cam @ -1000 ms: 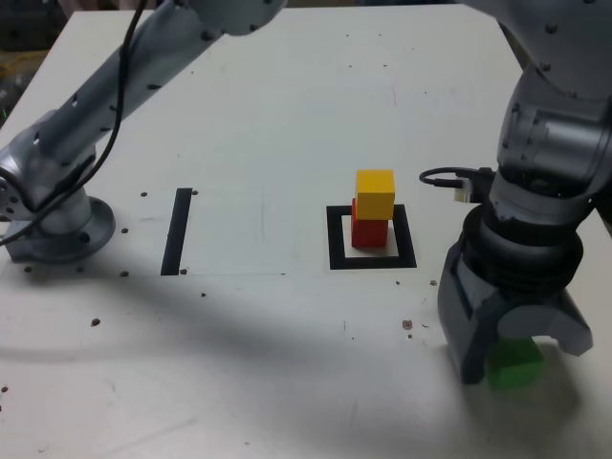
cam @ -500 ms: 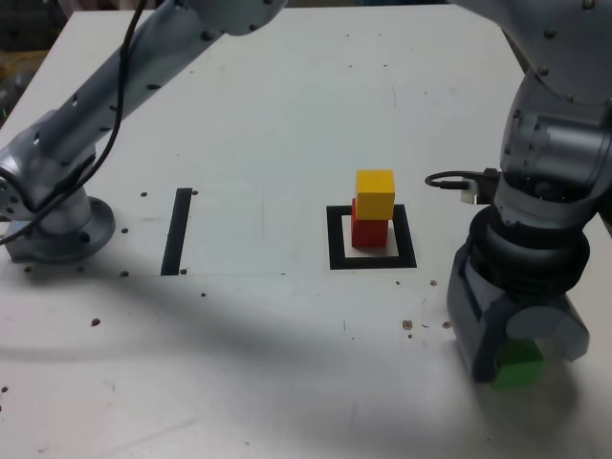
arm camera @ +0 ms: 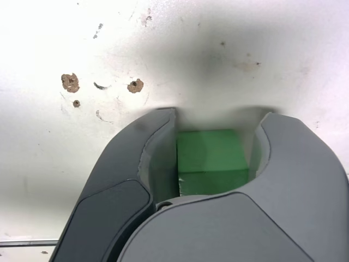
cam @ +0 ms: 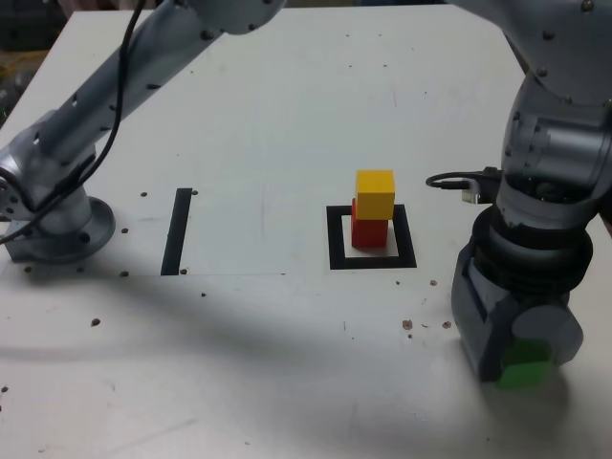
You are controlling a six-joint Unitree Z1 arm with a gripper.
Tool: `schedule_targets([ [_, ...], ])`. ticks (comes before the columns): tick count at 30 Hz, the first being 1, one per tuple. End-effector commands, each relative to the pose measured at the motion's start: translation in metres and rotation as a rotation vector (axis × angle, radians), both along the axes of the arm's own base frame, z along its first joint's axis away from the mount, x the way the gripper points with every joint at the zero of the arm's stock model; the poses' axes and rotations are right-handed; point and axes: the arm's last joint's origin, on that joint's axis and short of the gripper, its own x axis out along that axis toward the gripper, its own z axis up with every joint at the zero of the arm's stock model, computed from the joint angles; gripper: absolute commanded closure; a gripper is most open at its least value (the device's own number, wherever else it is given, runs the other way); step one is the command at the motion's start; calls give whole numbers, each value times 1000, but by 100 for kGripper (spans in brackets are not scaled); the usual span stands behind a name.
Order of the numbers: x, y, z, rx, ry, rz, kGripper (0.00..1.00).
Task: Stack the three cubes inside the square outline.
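Arm bent down at the exterior view's right, gripper (cam: pixel 516 356) low over the table (cam: pixel 268 115), jaws around green cube (arm camera: pixel 211 159). Beyond: square outline (cam: pixel 372 260) holding red cube (cam: pixel 369 231), yellow cube (cam: pixel 375 193) on top.

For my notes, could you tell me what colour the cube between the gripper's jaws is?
Green cube; the wrist view shows it best.

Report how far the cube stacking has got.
Done: the yellow cube sits on the red cube inside the square outline. In hand: the gripper is down on the table, its jaws on either side of the green cube, not visibly clamped on both faces. Left: lift the green cube and set it on the yellow one.
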Motion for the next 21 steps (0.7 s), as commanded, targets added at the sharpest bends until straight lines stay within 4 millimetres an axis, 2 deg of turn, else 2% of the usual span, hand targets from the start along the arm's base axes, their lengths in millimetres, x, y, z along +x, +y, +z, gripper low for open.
schedule_targets([
  [1, 0, 1, 6, -7, -14, 5, 76],
  [14, -9, 6, 22, 16, -19, -2, 83],
  [18, -20, 13, 39, 22, -24, -16, 83],
  [21, -31, 26, 56, 28, -20, -40, 83],
])
